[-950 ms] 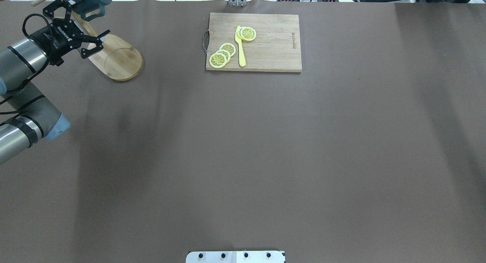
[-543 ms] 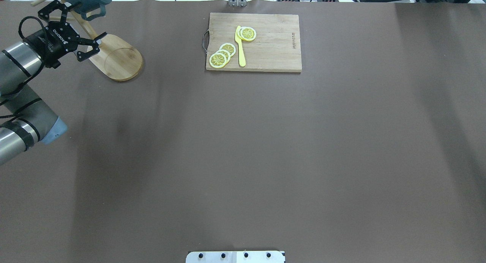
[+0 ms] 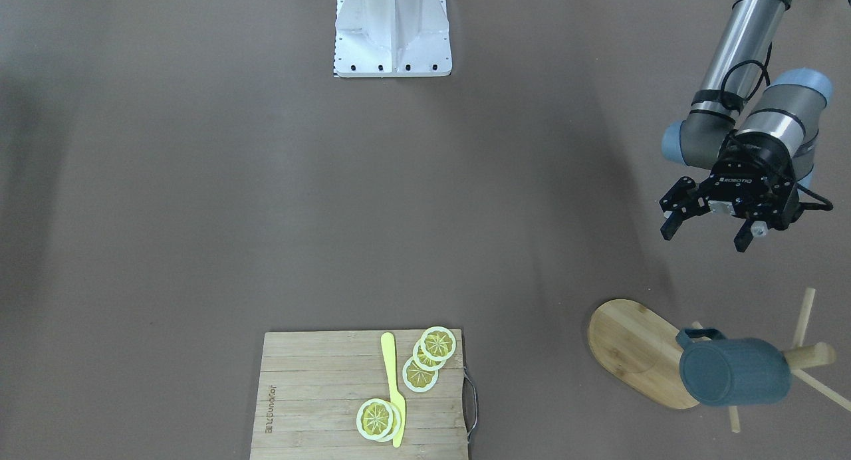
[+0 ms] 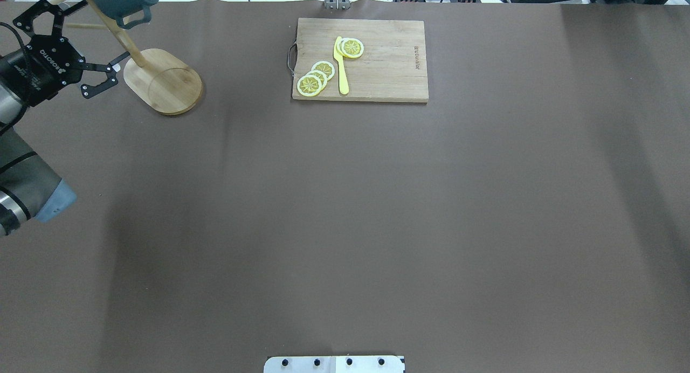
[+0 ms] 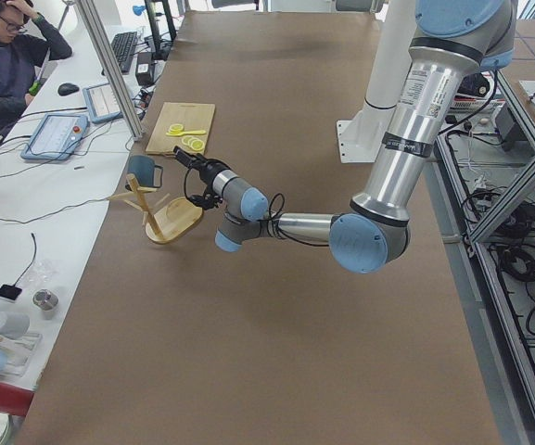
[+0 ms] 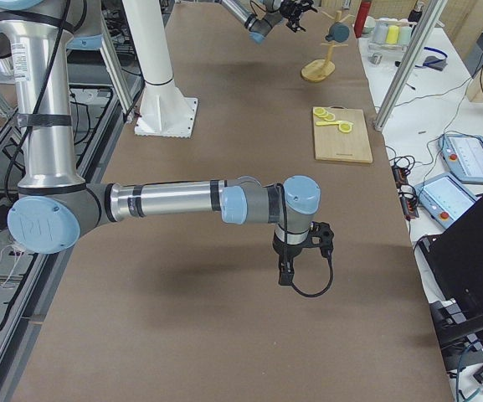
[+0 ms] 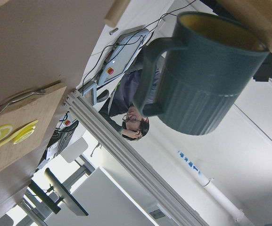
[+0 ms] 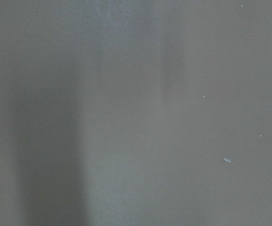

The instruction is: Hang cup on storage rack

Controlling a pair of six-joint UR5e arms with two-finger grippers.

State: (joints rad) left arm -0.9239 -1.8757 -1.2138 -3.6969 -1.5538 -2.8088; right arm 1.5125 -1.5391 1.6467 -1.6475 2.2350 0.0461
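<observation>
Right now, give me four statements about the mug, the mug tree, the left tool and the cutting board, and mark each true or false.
1. The teal mug hangs on the bamboo mug tree. True.
2. The left tool is shut on the mug. False: it is open and clear of the mug.
3. Lemon slices and a yellow knife lie on the cutting board. True.
4. The mug tree stands on the cutting board. False: it stands on the table, apart from the board.
</observation>
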